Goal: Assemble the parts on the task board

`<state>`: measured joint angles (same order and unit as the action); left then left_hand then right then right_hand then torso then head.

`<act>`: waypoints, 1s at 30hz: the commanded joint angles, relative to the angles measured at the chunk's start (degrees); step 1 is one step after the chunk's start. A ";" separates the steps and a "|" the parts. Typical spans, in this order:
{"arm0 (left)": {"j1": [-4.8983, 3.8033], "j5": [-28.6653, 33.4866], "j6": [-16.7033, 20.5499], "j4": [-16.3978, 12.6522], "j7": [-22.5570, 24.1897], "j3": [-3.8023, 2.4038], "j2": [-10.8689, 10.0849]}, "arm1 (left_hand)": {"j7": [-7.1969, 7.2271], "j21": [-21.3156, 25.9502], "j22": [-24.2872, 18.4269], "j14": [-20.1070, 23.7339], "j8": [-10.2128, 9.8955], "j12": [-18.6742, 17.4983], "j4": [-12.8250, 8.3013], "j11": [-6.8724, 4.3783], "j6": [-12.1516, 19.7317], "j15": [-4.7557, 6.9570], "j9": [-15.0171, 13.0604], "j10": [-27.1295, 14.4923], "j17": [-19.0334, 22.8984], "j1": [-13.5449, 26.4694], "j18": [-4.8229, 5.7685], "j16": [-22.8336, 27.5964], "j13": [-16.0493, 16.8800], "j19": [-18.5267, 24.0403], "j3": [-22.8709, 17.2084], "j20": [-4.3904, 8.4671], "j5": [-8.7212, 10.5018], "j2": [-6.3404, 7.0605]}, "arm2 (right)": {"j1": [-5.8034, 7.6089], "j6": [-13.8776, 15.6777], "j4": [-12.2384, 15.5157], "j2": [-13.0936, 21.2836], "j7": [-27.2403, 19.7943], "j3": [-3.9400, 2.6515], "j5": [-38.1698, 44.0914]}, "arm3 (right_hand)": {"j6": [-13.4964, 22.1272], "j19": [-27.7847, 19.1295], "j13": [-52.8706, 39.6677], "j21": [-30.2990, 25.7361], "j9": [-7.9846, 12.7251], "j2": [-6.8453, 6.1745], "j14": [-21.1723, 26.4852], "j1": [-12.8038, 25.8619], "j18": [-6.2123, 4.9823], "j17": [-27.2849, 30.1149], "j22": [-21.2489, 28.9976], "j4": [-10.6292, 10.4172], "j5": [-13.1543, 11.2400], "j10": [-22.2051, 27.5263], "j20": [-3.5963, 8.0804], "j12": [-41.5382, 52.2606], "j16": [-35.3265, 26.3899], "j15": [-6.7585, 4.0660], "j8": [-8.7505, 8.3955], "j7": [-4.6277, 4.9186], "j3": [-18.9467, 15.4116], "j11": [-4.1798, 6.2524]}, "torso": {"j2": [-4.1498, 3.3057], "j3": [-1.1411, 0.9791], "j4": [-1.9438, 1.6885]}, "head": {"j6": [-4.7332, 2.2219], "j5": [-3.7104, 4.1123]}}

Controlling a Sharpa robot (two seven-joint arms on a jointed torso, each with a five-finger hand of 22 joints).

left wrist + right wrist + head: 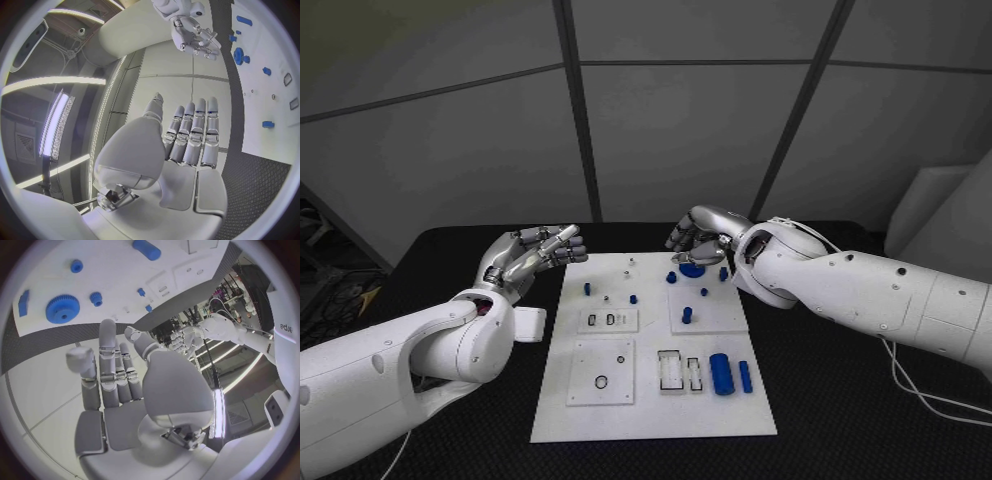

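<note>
The task board (653,400) lies flat in the middle of the black table (834,420), its long side running away from the robot. The left hand (531,256) is raised beside the board's far left corner, off the plate, with its fingers (194,132) extended side by side and nothing held. The right hand (704,235) is raised over the board's far edge, fingers (109,365) partly curled, nothing between them. Just in front of the right hand, a blue gear (691,269) sits on the far part of the board, with several small blue pegs (633,298) standing nearby. At the near right of the board, a large blue cylinder (721,373) lies beside a thinner blue pin (746,376), both lengthwise and just apart.
</note>
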<state>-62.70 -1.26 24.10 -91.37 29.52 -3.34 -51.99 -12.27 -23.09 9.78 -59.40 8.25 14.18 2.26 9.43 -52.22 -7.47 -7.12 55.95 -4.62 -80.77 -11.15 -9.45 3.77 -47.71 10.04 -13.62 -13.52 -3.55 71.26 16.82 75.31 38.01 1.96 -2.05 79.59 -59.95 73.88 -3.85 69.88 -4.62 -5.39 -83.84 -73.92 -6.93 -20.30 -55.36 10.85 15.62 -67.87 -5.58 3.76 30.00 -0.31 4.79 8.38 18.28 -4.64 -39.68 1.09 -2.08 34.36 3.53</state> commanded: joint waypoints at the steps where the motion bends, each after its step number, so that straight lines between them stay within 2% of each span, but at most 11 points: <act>1: -0.22 -1.54 -0.92 -0.79 -0.21 -0.10 -0.24 | -0.01 0.21 -0.14 0.23 -0.32 -0.36 -0.01 0.14 -0.42 -0.28 0.11 0.44 0.11 0.21 0.83 0.39 -0.07 0.07 0.39 -0.14 -0.18 -0.27 | 0.33 -4.84 -0.04 -0.43 6.33 -0.05 11.31 | -0.30 4.04 -0.08 6.50 -0.18 -0.36 -2.29 1.02 2.27 -3.64 -9.71 -0.05 -0.16 1.61 -0.37 -0.13 5.83 0.27 -0.78 0.26 0.68 -0.46 | -1.52 0.35 -0.53 | -0.18 0.32; 5: -0.29 -1.57 -0.98 -1.27 -0.32 -0.10 -0.35 | -0.03 0.28 -0.20 0.30 -0.43 -0.48 -0.07 0.17 -0.41 -0.32 0.13 0.44 0.15 0.28 0.83 0.56 -0.07 0.14 0.51 -0.16 -0.17 -0.29 | 0.50 -6.23 -0.19 -0.71 7.60 -0.05 13.05 | -0.07 7.15 -0.15 11.26 -0.32 -0.59 -1.99 1.23 3.51 -9.01 -17.30 -0.11 -0.25 2.71 -0.72 -0.30 12.88 0.72 -1.04 0.52 0.98 -0.76 | -2.04 0.47 -0.87 | -0.29 0.57; 9: -0.32 -1.58 -1.10 -1.75 -0.45 -0.10 -0.41 | -0.04 0.32 -0.25 0.34 -0.51 -0.57 -0.11 0.19 -0.40 -0.34 0.15 0.44 0.17 0.34 0.84 0.67 -0.07 0.17 0.59 -0.19 -0.15 -0.32 | 0.60 -7.51 -0.48 -1.12 8.37 -0.05 13.86 | 0.25 8.67 -0.21 13.52 -0.41 -0.55 -1.52 1.17 4.16 -13.89 -21.00 -0.15 -0.29 3.24 -0.96 -0.22 18.90 0.98 -1.04 0.68 1.16 -1.06 | -2.47 0.64 -1.15 | -0.45 0.90; 14: -0.34 -1.58 -1.28 -2.01 -0.48 -0.11 -0.42 | -0.09 0.38 -0.33 0.39 -0.67 -0.75 -0.20 0.23 -0.37 -0.39 0.18 0.43 0.22 0.42 0.84 0.86 -0.07 0.22 0.75 -0.23 -0.09 -0.35 | 0.64 -8.05 -0.72 -1.46 8.69 -0.05 14.15 | 0.44 9.52 -0.23 14.57 -0.45 -0.50 -1.45 1.06 4.48 -17.66 -22.84 -0.13 -0.23 3.52 -1.14 -0.26 23.05 1.04 -1.05 0.76 1.28 -1.14 | -2.77 0.65 -1.38 | -0.87 1.10; 18: -0.34 -1.58 -1.36 -2.20 -0.48 -0.12 -0.49 | -0.15 0.42 -0.37 0.42 -0.78 -0.86 -0.28 0.27 -0.33 -0.41 0.20 0.40 0.24 0.45 0.84 0.98 -0.07 0.25 0.85 -0.25 -0.06 -0.33 | 0.65 -8.83 -1.20 -1.83 8.83 -0.04 14.27 | 0.68 10.25 -0.24 15.40 -0.48 -0.47 -1.47 1.04 4.75 -21.24 -24.32 -0.17 -0.23 3.86 -1.32 -0.27 26.93 1.13 -1.08 0.87 1.27 -1.24 | -3.06 0.68 -1.59 | -0.88 1.23; 24: -0.34 -1.58 -1.45 -2.34 -0.53 -0.13 -0.56 | -0.15 0.42 -0.37 0.42 -0.79 -0.87 -0.28 0.27 -0.33 -0.42 0.20 0.40 0.24 0.46 0.84 0.98 -0.07 0.25 0.86 -0.25 -0.06 -0.33 | 0.65 -9.14 -2.19 -2.55 8.61 -0.03 14.31 | 0.82 10.40 -0.23 15.59 -0.48 -0.44 -1.37 0.99 4.81 -22.12 -24.65 -0.18 -0.23 4.10 -1.38 -0.31 27.96 1.18 -1.10 0.92 1.27 -1.30 | -3.36 0.62 -1.92 | -0.92 1.39; 30: -0.34 -1.58 -1.51 -2.35 -0.55 -0.13 -0.55 | -0.18 0.44 -0.40 0.43 -0.85 -0.94 -0.33 0.30 -0.32 -0.43 0.22 0.38 0.25 0.49 0.84 1.06 -0.07 0.27 0.92 -0.27 -0.04 -0.33 | 0.65 -9.37 -2.54 -2.85 8.46 -0.02 14.32 | 0.88 10.75 -0.28 15.96 -0.50 -0.08 -1.30 0.87 4.94 -23.38 -25.34 -0.27 -0.15 3.98 -1.46 -0.21 29.35 1.19 -1.07 0.91 1.47 -1.30 | -3.60 0.66 -2.24 | -0.81 1.56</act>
<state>-62.94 -2.32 23.44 -93.58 28.83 -3.39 -52.52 -12.38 -22.78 9.43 -59.19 7.59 13.41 1.97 9.63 -52.32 -7.68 -6.95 56.14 -4.42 -80.53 -11.15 -8.62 3.77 -47.70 10.67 -13.62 -13.51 -3.79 71.76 8.38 72.81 35.22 10.32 -2.03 93.16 -59.42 83.88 -4.06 85.64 -5.03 -6.02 -83.84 -72.97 -2.62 -43.54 -74.94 10.57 15.62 -63.95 -6.96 3.76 59.16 0.52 3.97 9.32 19.43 -5.94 -43.08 1.74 -4.09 33.50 5.01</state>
